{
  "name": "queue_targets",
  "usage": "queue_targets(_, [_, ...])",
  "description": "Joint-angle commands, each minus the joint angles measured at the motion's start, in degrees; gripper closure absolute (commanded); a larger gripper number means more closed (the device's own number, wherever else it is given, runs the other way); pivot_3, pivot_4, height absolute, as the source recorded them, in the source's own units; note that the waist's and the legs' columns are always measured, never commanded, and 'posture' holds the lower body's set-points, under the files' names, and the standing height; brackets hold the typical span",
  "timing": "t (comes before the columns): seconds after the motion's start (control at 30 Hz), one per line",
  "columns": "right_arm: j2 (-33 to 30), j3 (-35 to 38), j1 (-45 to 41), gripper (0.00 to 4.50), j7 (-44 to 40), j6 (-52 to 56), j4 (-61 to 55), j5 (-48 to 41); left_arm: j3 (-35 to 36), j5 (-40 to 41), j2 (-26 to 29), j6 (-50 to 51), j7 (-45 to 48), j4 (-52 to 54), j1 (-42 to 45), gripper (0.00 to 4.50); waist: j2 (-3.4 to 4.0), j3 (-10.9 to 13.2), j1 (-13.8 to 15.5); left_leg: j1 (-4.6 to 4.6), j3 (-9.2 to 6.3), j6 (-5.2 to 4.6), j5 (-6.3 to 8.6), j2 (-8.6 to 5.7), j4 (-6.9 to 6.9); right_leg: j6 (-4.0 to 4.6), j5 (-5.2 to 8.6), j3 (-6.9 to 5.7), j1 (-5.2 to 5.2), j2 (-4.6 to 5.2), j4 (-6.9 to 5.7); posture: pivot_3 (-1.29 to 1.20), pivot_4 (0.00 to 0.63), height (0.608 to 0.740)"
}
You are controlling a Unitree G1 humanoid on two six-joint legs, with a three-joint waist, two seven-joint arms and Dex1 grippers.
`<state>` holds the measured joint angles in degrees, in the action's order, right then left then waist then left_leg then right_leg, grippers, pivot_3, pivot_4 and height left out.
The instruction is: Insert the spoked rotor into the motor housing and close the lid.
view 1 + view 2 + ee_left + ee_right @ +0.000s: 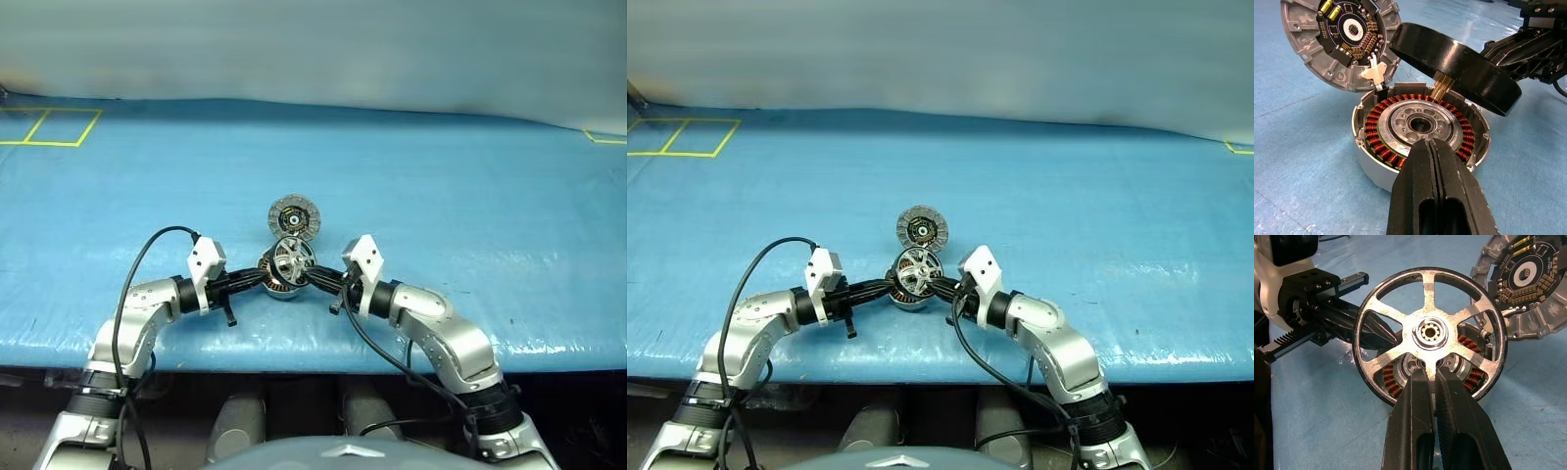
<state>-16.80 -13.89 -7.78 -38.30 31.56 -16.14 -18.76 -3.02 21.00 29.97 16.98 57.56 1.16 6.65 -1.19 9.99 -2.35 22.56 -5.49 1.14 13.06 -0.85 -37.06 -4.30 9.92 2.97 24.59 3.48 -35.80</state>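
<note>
Now I see my right fingers [1432,377] pinching the black spoked rotor [1430,335] mid-frame, tilted over the copper-wound grey housing [1420,132]; left fingers [1432,147] closed, empty.

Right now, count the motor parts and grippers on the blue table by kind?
Black ring rotor with silver spokes: 1
Round grey metal housing with copper windings: 1
Round grey hinged lid, open: 1
Black two-finger grippers: 2, left, right
Total: 5
</note>
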Motion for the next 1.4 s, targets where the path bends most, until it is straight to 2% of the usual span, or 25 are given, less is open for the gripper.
queue_targets(0.03, [0.6,-0.5,-1.4,4.47,-0.5,-1.3,-1.5,-0.7,1.0,0.7,0.7,-0.5,0.0,2.6,-0.6,4.50,0.00,0.0,-0.1,0.00,0.00,0.00,0.00,0.00,0.00,0.00,0.00,0.00,0.00,0.00,0.00,0.00,0.150,0.740])
queue_targets(0.63, [0.6,-1.7,-2.7,4.47,-0.6,-1.7,-2.4,0.0,2.9,3.4,1.1,0.6,0.1,4.2,-1.1,4.50,0.00,0.0,0.0,0.01,0.00,0.00,0.00,0.01,0.00,0.00,0.00,0.00,0.00,0.00,0.01,0.00,0.150,0.740])
queue_targets(1.4, [1.1,-2.7,-4.1,4.47,-0.1,-2.2,3.6,2.9,4.8,4.0,2.2,1.1,-0.8,5.6,-3.9,4.50,0.01,0.0,0.0,0.01,0.00,0.00,0.00,0.01,0.00,0.01,0.00,0.00,0.01,0.00,0.00,0.00,0.150,0.740])
